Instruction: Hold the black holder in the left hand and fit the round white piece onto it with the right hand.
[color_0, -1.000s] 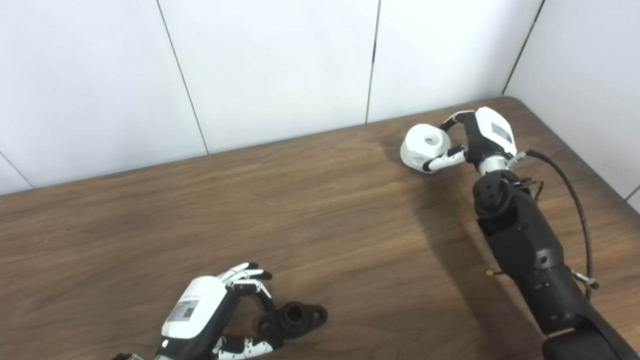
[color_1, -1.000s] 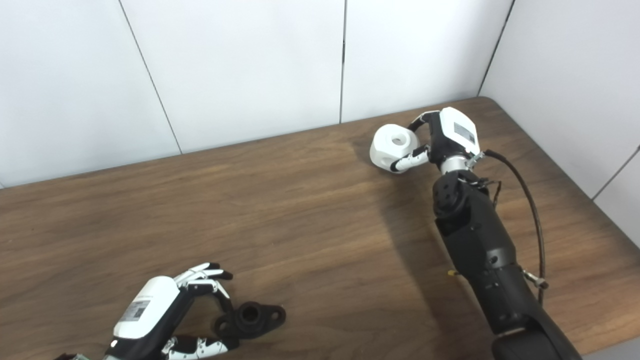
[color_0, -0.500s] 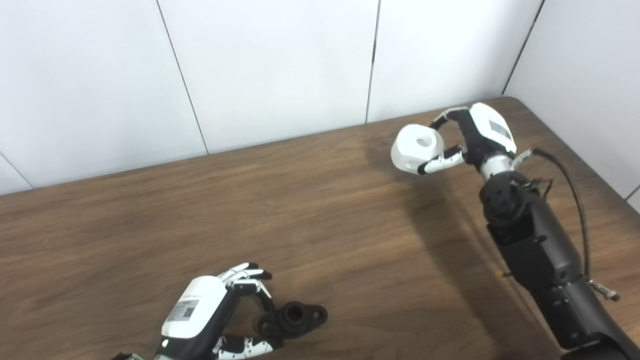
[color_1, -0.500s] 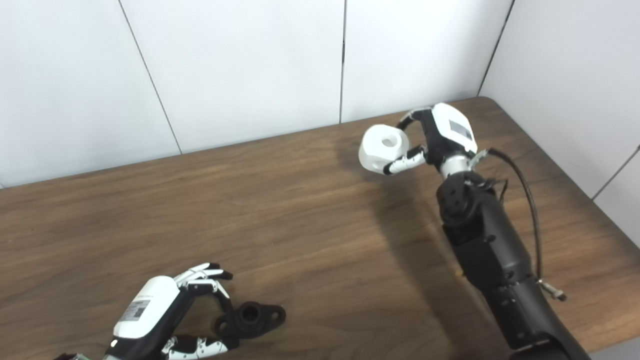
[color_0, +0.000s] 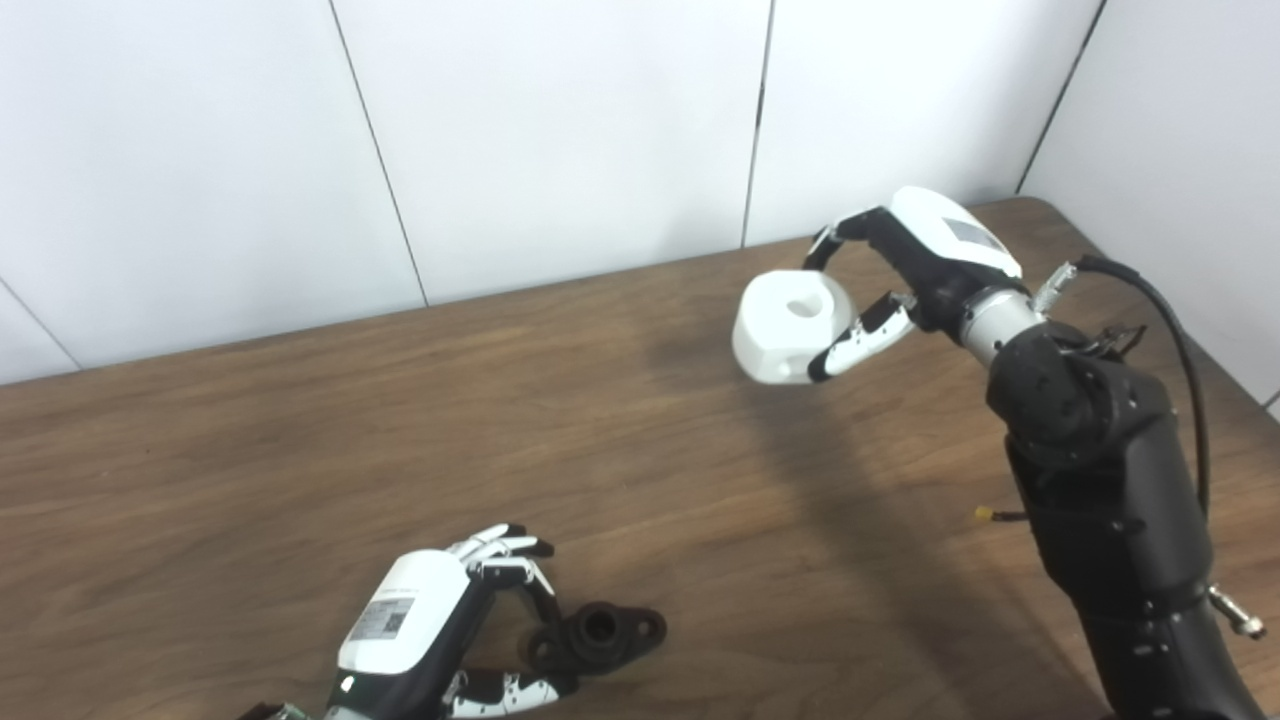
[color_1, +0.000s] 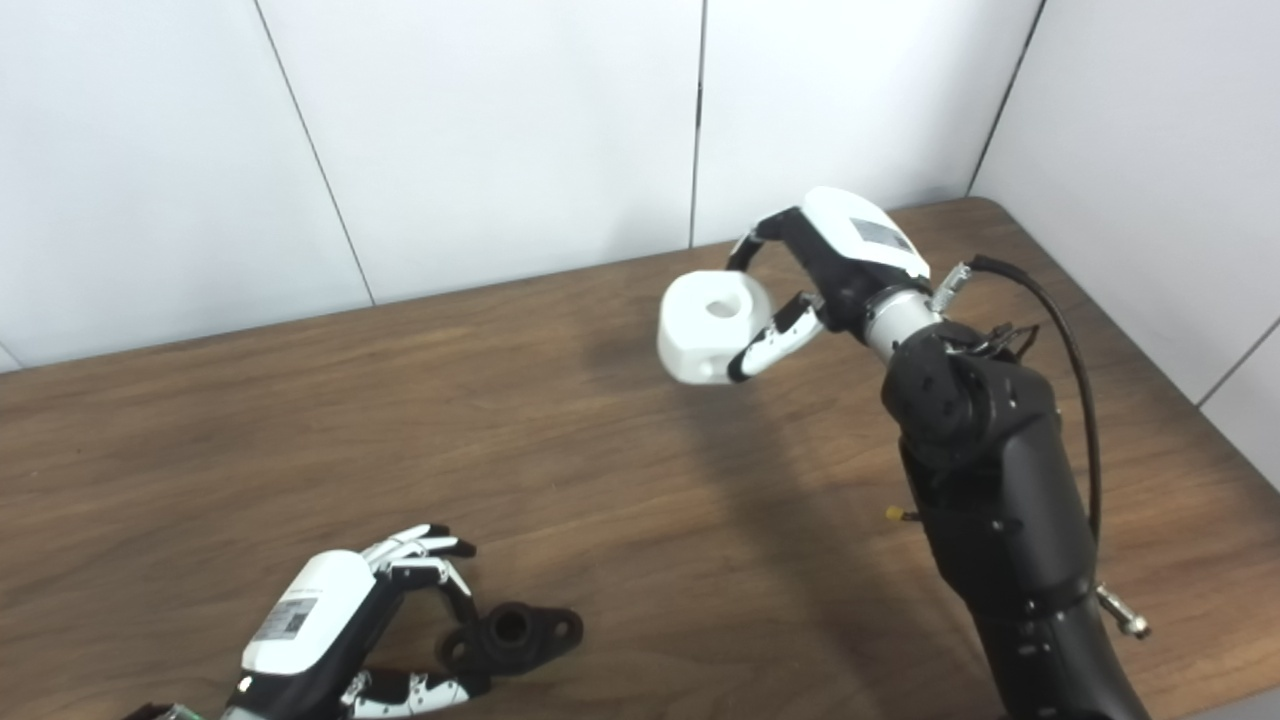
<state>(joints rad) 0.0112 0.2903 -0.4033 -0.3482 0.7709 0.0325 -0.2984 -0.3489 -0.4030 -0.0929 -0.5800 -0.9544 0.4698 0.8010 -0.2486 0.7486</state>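
Right hand (color_0: 905, 270) clasping round white plastic piece (color_0: 790, 327), now lifted off brown wooden table (color_0: 300, 420); black flanged holder (color_0: 598, 635) pinched by left hand (color_0: 440, 630).

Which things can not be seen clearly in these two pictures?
- Left hand: wrist cut off by the bottom edge, both views.
- Black holder: near end hidden behind the fingers, so grip firmness is unclear.
- Round white piece: far side hidden by the right hand.
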